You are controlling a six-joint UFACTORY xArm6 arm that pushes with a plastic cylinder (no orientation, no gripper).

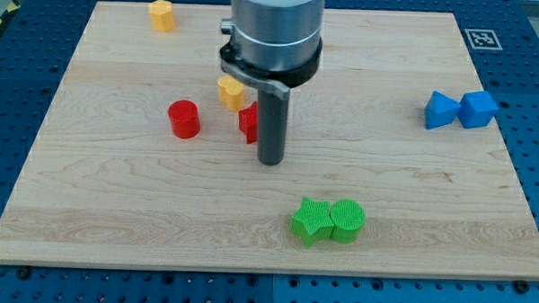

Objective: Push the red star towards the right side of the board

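The red star (pixel 248 122) lies left of the board's centre, mostly hidden behind the dark rod; only its left part shows. My tip (pixel 270 161) rests on the board just right of and a little below the red star, close to it. A red cylinder (pixel 184 119) stands further to the view's left. A yellow block (pixel 230 92) sits just above the red star, partly behind the arm's grey body.
A yellow block (pixel 162 15) sits near the top left. A blue triangular block (pixel 441 111) and a blue cube (pixel 478 109) touch at the right side. A green star (pixel 311 221) and a green cylinder (pixel 346 220) touch near the bottom. The wooden board (pixel 115 209) ends at blue pegboard.
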